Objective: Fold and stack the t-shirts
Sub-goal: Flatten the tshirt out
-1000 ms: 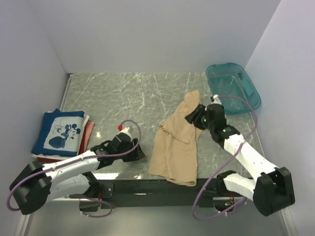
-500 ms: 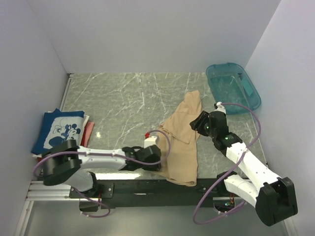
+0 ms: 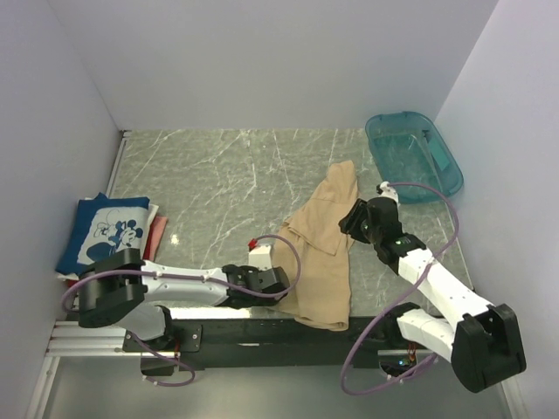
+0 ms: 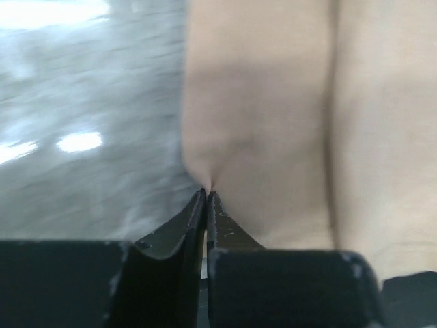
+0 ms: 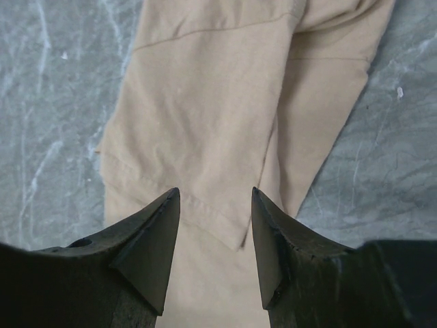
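At the far left of the table (image 3: 218, 170) we count the finished part: the navy shirt (image 3: 105, 231) with its white mouse print lies folded flat, and beneath it the red shirt (image 3: 158, 237) shows as a strip along the right edge. We judge these two folded and stacked. A pale layer peeks out between them, and we cannot tell what it is. Moving right, our left gripper (image 4: 207, 197) sits low by the near edge of the table with its jaws pressed together. The wrist view shows cloth puckering at the tips, so we take it to be pinching the left edge of the tan shirt (image 3: 314, 253). That shirt lies right of centre, long and rumpled, partly doubled over itself and not yet a neat fold. Above its far right part our right gripper (image 5: 214, 198) hangs with jaws wide apart, holding nothing. The teal tub (image 3: 415, 157) stands in the far right corner, apart from the cloth. What is left, as we judge it, is to finish folding the tan shirt and carry it onto the stack at the left
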`<act>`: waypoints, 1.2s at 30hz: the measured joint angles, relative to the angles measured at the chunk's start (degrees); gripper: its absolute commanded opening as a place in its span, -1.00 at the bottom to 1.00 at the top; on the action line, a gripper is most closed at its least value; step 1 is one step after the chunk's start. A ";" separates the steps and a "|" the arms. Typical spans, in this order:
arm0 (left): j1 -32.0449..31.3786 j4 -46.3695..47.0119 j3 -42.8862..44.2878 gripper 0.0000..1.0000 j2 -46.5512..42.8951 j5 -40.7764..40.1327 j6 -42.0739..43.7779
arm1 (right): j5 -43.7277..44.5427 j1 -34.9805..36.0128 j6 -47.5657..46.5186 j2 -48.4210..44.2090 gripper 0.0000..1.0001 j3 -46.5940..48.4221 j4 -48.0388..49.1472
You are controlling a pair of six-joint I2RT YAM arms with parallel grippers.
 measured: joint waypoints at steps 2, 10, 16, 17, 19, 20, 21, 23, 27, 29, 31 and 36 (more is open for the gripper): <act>0.17 -2.23 -0.96 -0.89 -1.73 -0.68 -1.01 | 0.17 0.00 -0.35 1.46 0.06 0.00 -0.02; 4.57 -6.58 -4.35 -0.99 -8.52 -1.62 -1.97 | -0.46 0.17 -1.07 6.45 0.06 0.00 0.59; 7.02 -6.91 -5.31 -0.99 -11.21 -1.49 -1.07 | -0.11 1.03 -1.01 9.90 0.06 0.04 1.55; 7.34 -6.91 -5.51 -0.99 -11.37 -1.25 -0.87 | 0.17 1.03 -0.94 10.60 0.06 0.09 1.68; 7.91 -6.73 -6.01 -0.99 -11.82 -0.76 -0.50 | 1.01 1.03 -0.79 12.52 0.06 0.59 1.86; 8.17 -6.60 -6.32 -0.99 -12.20 -0.70 -0.31 | 1.33 1.03 -0.70 13.51 0.05 0.94 1.95; 8.48 -6.54 -6.60 -0.99 -12.66 -0.52 -0.20 | 1.86 1.01 -0.59 14.78 0.05 1.53 2.05; 8.96 -6.47 -6.99 -0.99 -13.62 -0.26 0.22 | 2.67 0.92 -0.42 17.38 0.05 3.13 2.29; 9.68 -6.45 -7.54 -0.99 -15.56 -0.07 0.72 | 3.32 0.07 -0.15 22.93 0.05 6.58 4.63; 10.03 -6.45 -7.72 -0.99 -16.24 0.09 0.90 | 3.48 -0.46 0.22 24.11 0.04 7.23 5.46; 10.34 -6.47 -7.89 -0.99 -16.76 0.22 1.14 | 3.67 -0.92 0.46 25.33 0.02 8.20 5.90; 10.99 -6.69 -8.35 -0.99 -17.75 0.31 1.70 | 3.85 -2.32 0.68 27.69 -0.05 9.64 7.08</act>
